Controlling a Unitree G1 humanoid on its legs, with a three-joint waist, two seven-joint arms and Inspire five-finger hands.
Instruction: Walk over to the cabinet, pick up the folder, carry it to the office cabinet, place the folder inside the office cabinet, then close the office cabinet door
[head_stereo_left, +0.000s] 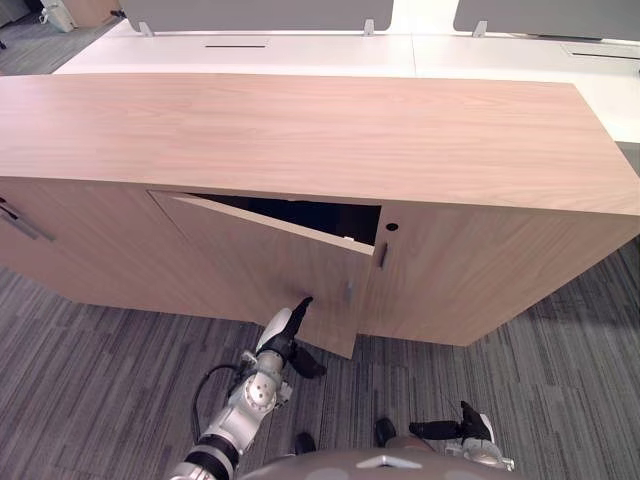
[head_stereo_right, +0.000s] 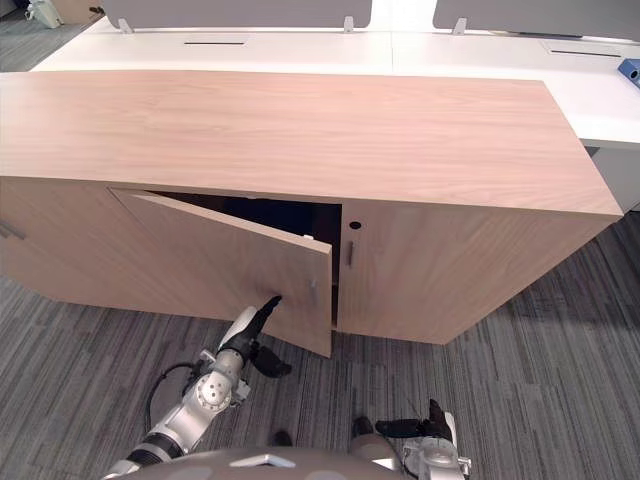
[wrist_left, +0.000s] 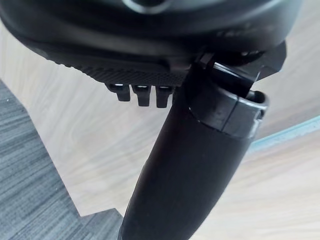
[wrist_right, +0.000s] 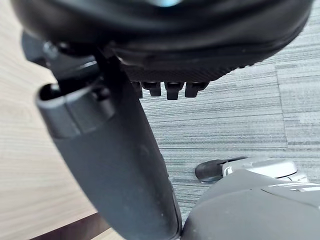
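The long wooden office cabinet (head_stereo_left: 320, 130) stands before me, its middle door (head_stereo_left: 260, 260) swung partly out, free edge toward me. The gap behind the door is dark and I cannot make out what is inside. My left hand (head_stereo_left: 285, 335) reaches up to the door's lower front face with straight fingers (head_stereo_left: 301, 304) touching the wood near the free edge, below the small door handle (head_stereo_left: 348, 291). The left wrist view has the door panel (wrist_left: 90, 140) right behind the fingertips. My right hand (head_stereo_left: 455, 430) hangs low by my side, open, holding nothing.
White desks (head_stereo_left: 300, 55) with grey divider screens (head_stereo_left: 255, 14) stand behind the cabinet. A blue object (head_stereo_right: 630, 70) lies on the far right desk. Grey striped carpet (head_stereo_left: 560, 380) surrounds the cabinet. The neighbouring right door (head_stereo_left: 470, 280) is closed, with a handle (head_stereo_left: 381, 255).
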